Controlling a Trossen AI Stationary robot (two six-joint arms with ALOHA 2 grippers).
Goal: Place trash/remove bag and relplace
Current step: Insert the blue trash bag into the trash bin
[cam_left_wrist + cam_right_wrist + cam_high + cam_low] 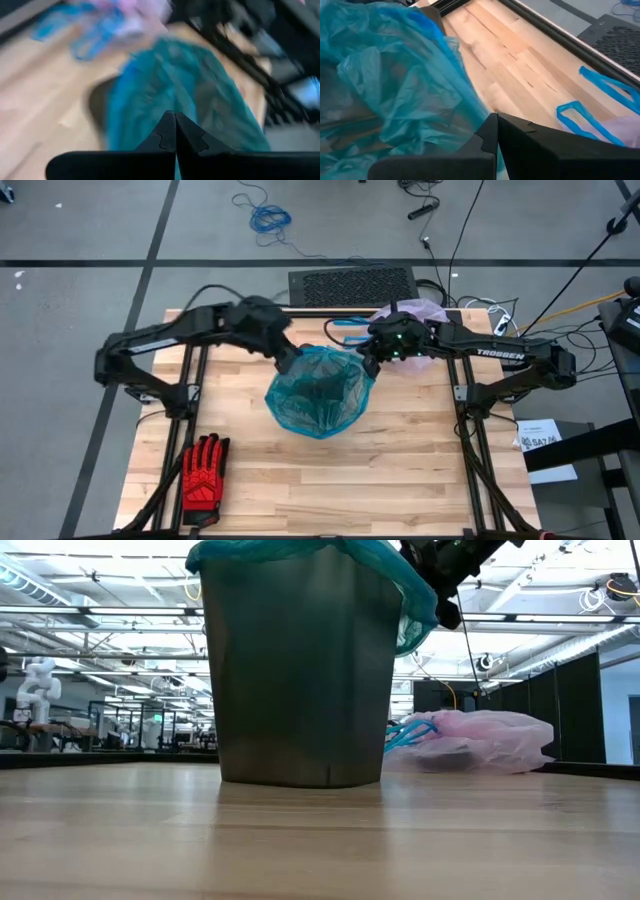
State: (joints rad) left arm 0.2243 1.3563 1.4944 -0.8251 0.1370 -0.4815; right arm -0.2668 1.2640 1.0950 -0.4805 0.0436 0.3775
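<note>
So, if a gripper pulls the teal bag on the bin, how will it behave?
The teal bag looks thin and crinkled, so it is probably floppy and light. Its film may slip or tear. The bin stands upright and seems unlikely to tip.

The left wrist view is motion-blurred: the teal bag (pixel 185 90) and the pink bag (pixel 135 15) show as smears without edges. In the low view, the bin (pixel 300 670) is cut off at the top edge and hides part of the pink bag behind it. The bin's contents cannot be made out through the teal bag in any view.
</note>
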